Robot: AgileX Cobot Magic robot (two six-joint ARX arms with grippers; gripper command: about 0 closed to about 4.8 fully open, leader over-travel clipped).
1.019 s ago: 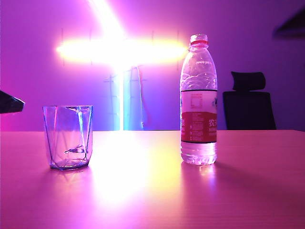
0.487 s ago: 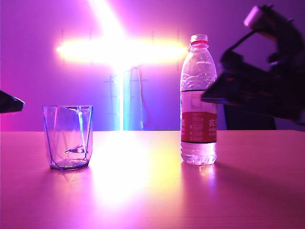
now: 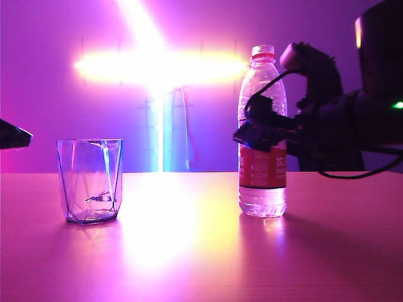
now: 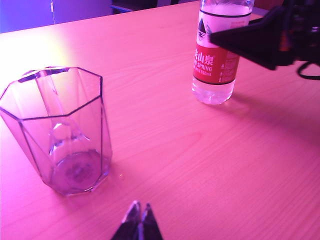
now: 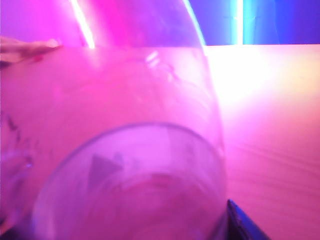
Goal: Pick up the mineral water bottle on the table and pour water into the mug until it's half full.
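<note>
Right gripper [image 3: 247,133] jaws wide, level at mineral water bottle [image 3: 262,132] label — off-centre closing may topple it; left gripper [image 4: 138,216] pinched closed near mug [image 4: 57,129]

The right gripper [image 3: 252,135] covers part of the mineral water bottle [image 3: 262,182] label. The right wrist view fills with blurred bottle. The left gripper [image 4: 139,220] is cut off, only shut tips showing.
</note>
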